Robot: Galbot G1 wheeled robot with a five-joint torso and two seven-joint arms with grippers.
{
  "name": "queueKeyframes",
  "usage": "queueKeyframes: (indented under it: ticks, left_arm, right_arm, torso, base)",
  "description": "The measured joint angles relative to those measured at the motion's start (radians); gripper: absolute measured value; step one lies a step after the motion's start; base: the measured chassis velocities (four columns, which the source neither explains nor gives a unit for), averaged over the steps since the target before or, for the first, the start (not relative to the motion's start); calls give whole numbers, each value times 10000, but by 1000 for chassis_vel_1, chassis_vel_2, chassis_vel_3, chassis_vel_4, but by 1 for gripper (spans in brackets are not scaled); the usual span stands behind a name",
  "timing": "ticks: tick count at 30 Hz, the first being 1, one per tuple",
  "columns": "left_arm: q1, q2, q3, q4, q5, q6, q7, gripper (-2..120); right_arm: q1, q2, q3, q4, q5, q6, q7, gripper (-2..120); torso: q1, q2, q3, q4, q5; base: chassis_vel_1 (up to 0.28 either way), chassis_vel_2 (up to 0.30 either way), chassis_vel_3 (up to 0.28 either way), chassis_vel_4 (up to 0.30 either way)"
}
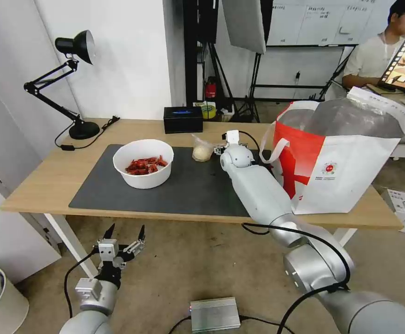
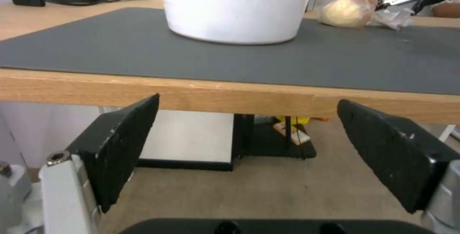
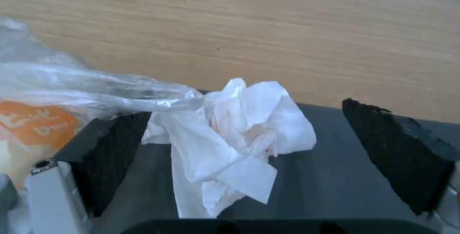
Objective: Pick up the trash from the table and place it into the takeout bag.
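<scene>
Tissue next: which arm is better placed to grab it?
Right. The right gripper is open with the crumpled tissue between its fingers; the left gripper hangs open below the table edge.

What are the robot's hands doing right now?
Right gripper open, straddling crumpled tissue on the mat. Left gripper open, parked below table edge. Small clear bag touches the tissue, crowding one finger.

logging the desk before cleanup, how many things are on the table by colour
white: 2, bowl, crumpled tissue
clear: 1, small bag
black: 2, box, lamp
white-and-red: 1, takeout bag
dark grey: 1, mat
total: 7
</scene>
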Motion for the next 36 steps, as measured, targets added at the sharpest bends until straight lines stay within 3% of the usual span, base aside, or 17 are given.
queueKeyframes:
  ticks: [9, 12, 15, 20, 22, 24, 26, 28, 30, 32, 34, 36]
  left_arm:
    - [-25, -7, 18, 52, 9, -24, 0, 100]
    - [-27, -28, 35, 56, 29, -27, 0, 100]
    - [-23, -35, 49, 57, 50, -29, 0, 100]
    - [-22, -28, 50, 59, 53, -30, 1, 100]
    - [-23, -35, 78, 75, 68, -31, 1, 100]
    - [-23, -39, 89, 79, 76, -30, 0, 100]
    - [-28, -59, 132, 89, 110, -32, 0, 100]
    - [-29, -62, 137, 92, 114, -33, 0, 100]
    - [-42, -66, 154, 99, 119, -35, 1, 100]
    - [-46, -66, 156, 102, 119, -35, 1, 100]
    - [-61, -63, 163, 121, 120, -36, 0, 100]
    - [-69, -59, 168, 127, 121, -37, 1, 100]
  right_arm:
    - [-17, 10, 81, -170, 10, 0, -42, 99]
    - [-25, 9, 84, -173, 10, -1, -40, 92]
    - [-41, 0, 93, -180, 9, -5, -29, 76]
    - [-42, -7, 99, -180, 7, -4, -29, 63]
    - [-43, -13, 100, -180, 5, -4, -29, 51]
    - [-43, -15, 100, -180, 5, -3, -29, 50]
    - [-41, -21, 101, -181, 4, 12, -26, 37]
    - [-41, -21, 101, -181, 4, 16, -24, 34]
    - [-41, -27, 108, -181, 4, 29, -16, 22]
    - [-42, -29, 110, -181, 4, 30, -16, 20]
    - [-46, -40, 132, -195, 6, 37, -12, 8]
    - [-47, -42, 143, -200, 8, 38, -11, 4]
  torso:
    - [0, 0, 0, 0, 1]
    - [0, 0, 0, 0, 1]
    - [0, 0, 0, 0, 1]
    - [0, 0, 0, 0, 1]
    - [0, 0, 0, 0, 1]
    - [0, 0, 0, 0, 1]
    - [0, 0, 0, 0, 1]
    - [0, 0, 0, 0, 0]
    - [0, 0, 0, 0, -1]
    - [0, 0, 0, 0, -1]
    - [0, 0, 0, 0, -1]
    - [0, 0, 0, 0, -1]
  base:
    - [0, 0, 0, 0]
    - [0, 0, 0, 0]
    - [0, 0, 0, 0]
    - [0, 0, 0, 0]
    - [0, 0, 0, 0]
    - [0, 0, 0, 0]
    - [0, 0, 0, 0]
    - [0, 0, 0, 0]
    - [0, 0, 0, 0]
    - [0, 0, 0, 0]
    - [0, 0, 0, 0]
    - [0, 0, 0, 0]
